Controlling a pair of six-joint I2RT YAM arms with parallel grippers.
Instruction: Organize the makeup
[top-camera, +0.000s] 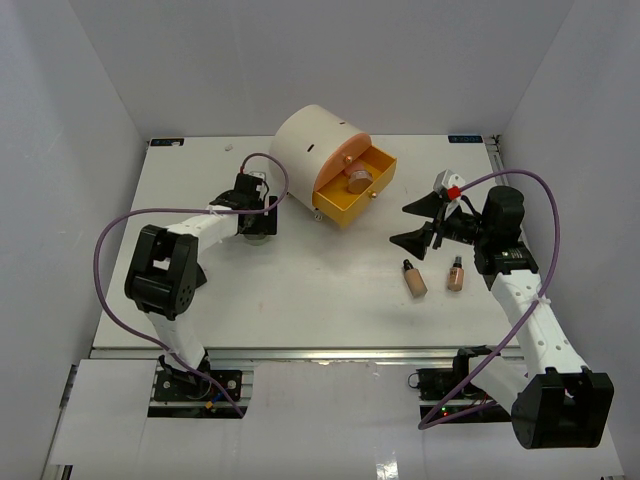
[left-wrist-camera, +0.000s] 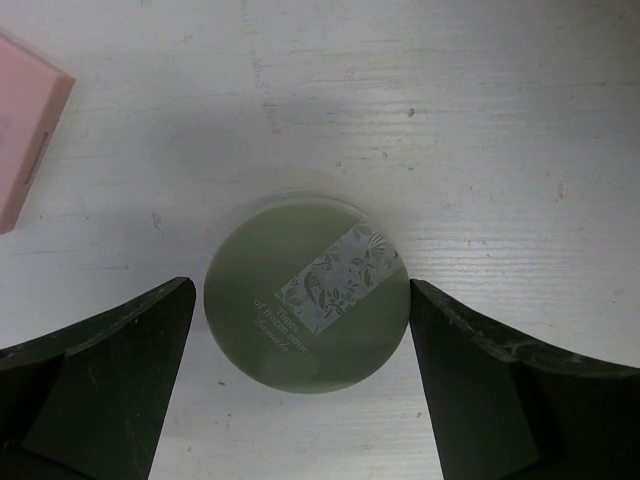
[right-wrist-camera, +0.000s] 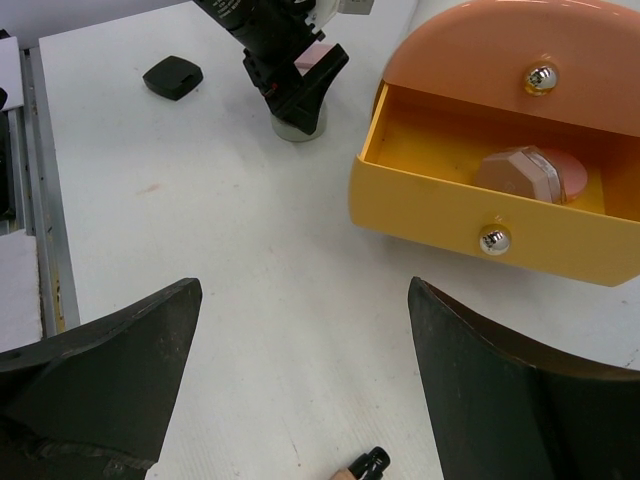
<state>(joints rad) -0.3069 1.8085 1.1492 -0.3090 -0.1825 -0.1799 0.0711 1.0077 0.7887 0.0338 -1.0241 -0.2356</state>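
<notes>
In the left wrist view a round olive-green compact (left-wrist-camera: 307, 292) with a patterned label lies flat on the white table. My left gripper (left-wrist-camera: 303, 310) is open and straddles it, both fingers close to its rim. In the top view this gripper (top-camera: 258, 220) is left of the open drawer. My right gripper (top-camera: 420, 222) is open and empty above the table, also seen in its wrist view (right-wrist-camera: 305, 300). Two tan bottles with black caps (top-camera: 413, 278) (top-camera: 455, 273) lie below it; one cap (right-wrist-camera: 368, 463) shows at the bottom edge. A pinkish compact (right-wrist-camera: 530, 175) lies in the drawer.
The big cream cylindrical box (top-camera: 312, 145) stands at the back centre, its yellow drawer (top-camera: 350, 205) pulled open toward the right arm. A pink flat case (left-wrist-camera: 25, 130) lies beside the green compact. A small black case (right-wrist-camera: 172, 77) lies near the far left edge.
</notes>
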